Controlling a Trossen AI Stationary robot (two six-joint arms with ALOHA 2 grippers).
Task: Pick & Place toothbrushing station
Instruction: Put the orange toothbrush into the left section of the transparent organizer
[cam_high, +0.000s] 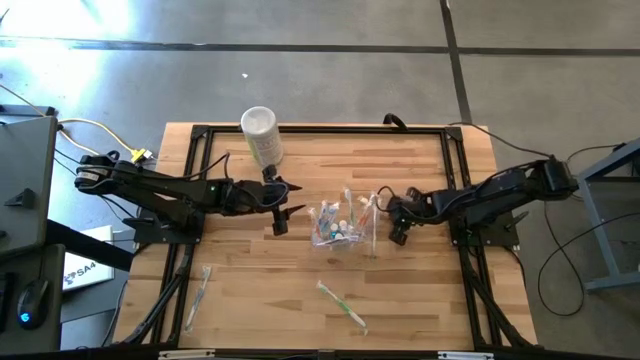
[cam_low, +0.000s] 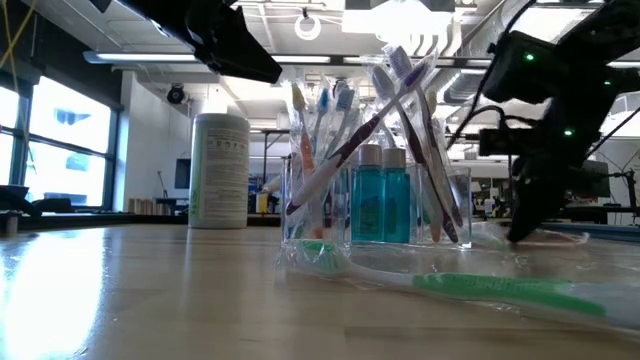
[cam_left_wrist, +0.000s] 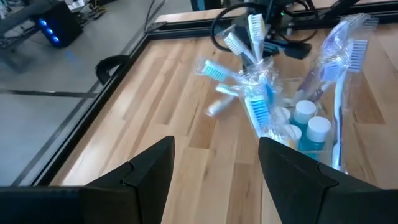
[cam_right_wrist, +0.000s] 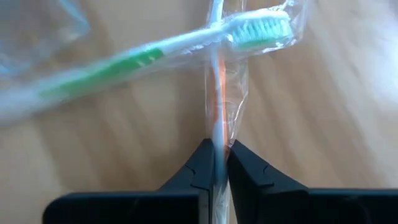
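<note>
A small clear cup (cam_high: 335, 232) stands mid-table, holding several wrapped toothbrushes and small teal bottles. My left gripper (cam_high: 283, 207) hovers open and empty just left of the cup, which shows ahead in the left wrist view (cam_left_wrist: 298, 124). My right gripper (cam_high: 398, 232) is low, just right of the cup, shut on a slim wrapped white-and-orange toothbrush (cam_right_wrist: 216, 93). A wrapped green toothbrush (cam_right_wrist: 155, 59) lies across that brush's far end. Two more wrapped toothbrushes lie flat on the table, near left (cam_high: 200, 292) and near middle (cam_high: 342, 303). My right gripper pinches the white-and-orange toothbrush's wrapped handle (cam_right_wrist: 216, 134) between its two fingertips. The fingers lie along the brush, which runs straight out ahead of them. Whether it is lifted off the wood I cannot tell.
A taller white opaque cylinder (cam_high: 262, 135) stands at the far left of the table, beyond my left gripper. A black frame (cam_high: 320, 130) runs round the wooden top. The near half holds only the two loose toothbrushes.
</note>
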